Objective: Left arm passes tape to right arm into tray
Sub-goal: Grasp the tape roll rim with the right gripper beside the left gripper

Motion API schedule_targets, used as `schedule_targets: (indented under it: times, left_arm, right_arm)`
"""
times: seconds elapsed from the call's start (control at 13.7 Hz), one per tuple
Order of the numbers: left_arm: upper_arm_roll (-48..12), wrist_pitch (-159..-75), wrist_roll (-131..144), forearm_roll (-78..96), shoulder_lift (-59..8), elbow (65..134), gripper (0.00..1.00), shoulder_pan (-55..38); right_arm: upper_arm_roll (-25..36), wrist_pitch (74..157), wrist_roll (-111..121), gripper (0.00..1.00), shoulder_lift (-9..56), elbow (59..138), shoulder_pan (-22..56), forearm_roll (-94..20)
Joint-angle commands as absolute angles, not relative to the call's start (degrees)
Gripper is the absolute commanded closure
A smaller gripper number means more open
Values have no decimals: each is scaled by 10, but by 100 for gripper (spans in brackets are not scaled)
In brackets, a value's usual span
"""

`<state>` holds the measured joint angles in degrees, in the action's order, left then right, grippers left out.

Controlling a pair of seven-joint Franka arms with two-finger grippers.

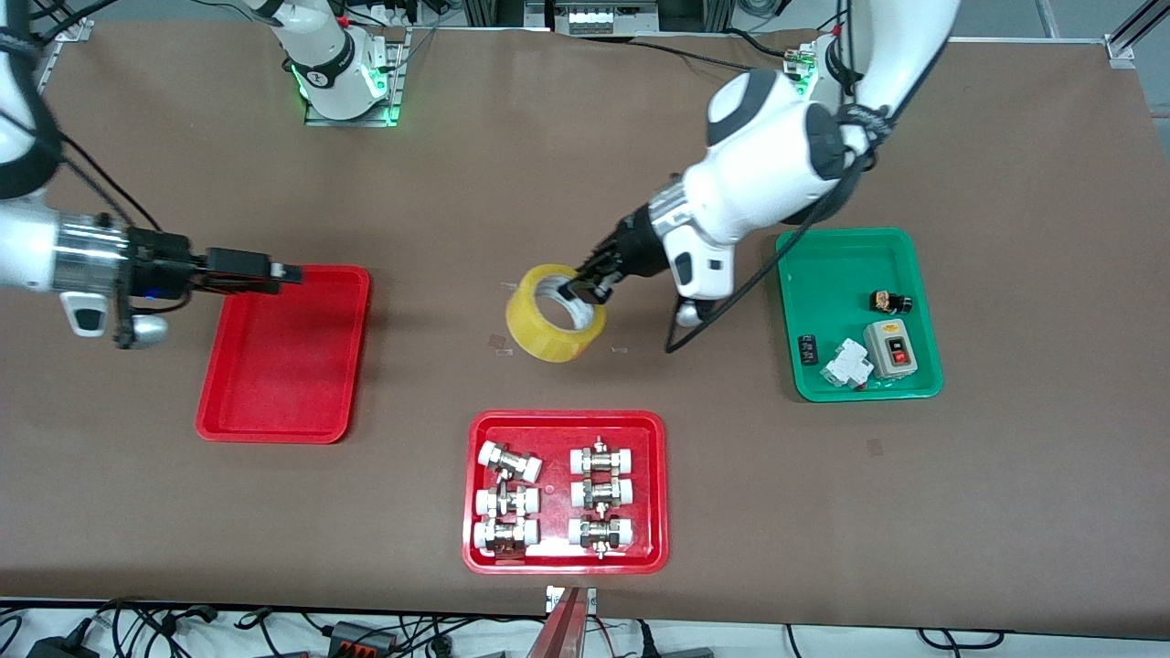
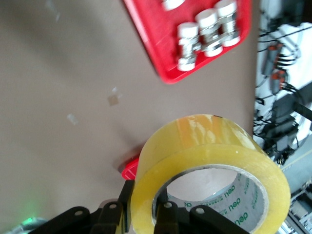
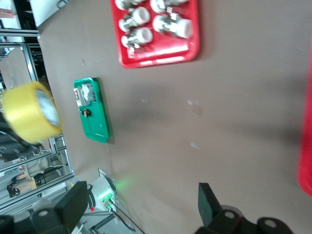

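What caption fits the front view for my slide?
Left gripper holds the tape over mid-table; right gripper moves open over the empty red tray.

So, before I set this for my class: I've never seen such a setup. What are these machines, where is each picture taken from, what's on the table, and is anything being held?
These are two robot arms bolted to one table, each ending in a two-finger gripper. One picture looks down from a high camera facing the robots; the other two come from cameras on each arm's wrist.

The left gripper is shut on the wall of the tape, a yellow roll, over the middle of the table. The right gripper is open and holds nothing, over the rim of the tray, which is plain red.

Also on the table: a red tray of fittings with white caps, nearer the front camera, and a green tray with small electrical parts, toward the left arm's end.
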<state>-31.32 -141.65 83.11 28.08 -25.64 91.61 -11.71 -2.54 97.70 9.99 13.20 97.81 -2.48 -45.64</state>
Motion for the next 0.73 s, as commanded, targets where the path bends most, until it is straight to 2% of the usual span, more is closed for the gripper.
schedule_targets:
  times: [0.0,0.22,0.44,0.66]
  left_arm:
    - [-305,-1465,895,272,-296,894,98,-166]
    - [-305,-1520,964,272,-328,893,98,-199]
    - [-305,-1524,1044,272,-354,860,98,-211]
    - [-304,-1524,1063,272,-359,856,96,-217]
  right_arm:
    - [-23,1022,100,0,141,960,24,-471]
    - [-22,1100,95,0,163,960,95,-503]
    - [-22,1161,94,0,184,960,137,-508]
    - [-22,1186,93,0,204,960,159,-509]
